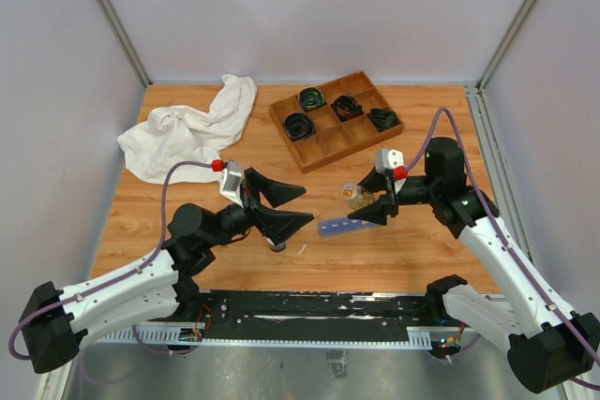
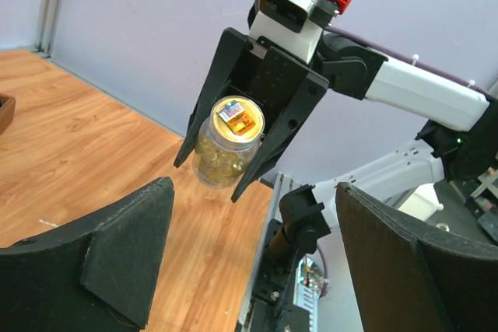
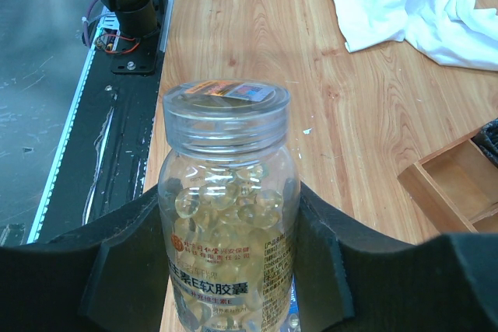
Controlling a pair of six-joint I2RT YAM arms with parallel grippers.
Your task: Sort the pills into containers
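Observation:
My right gripper (image 1: 367, 201) (image 3: 229, 200) is shut on a clear bottle (image 1: 356, 197) (image 3: 227, 192), held upright above the table. The bottle is full of yellowish pills (image 3: 226, 207) (image 2: 218, 162), and its threaded neck carries no white cap. The blue strip of containers (image 1: 342, 226) lies on the wood just below and in front of the bottle, and a sliver of it (image 3: 294, 318) shows by the bottle's base. My left gripper (image 1: 295, 208) (image 2: 253, 192) stands open and empty, pointing at the bottle from the left, a short way off.
A white cloth (image 1: 192, 128) lies at the back left. A brown wooden tray (image 1: 330, 142) with black coiled cables sits at the back centre. A small dark round thing (image 1: 277, 245) lies on the table under the left gripper. The black rail (image 1: 309, 311) runs along the near edge.

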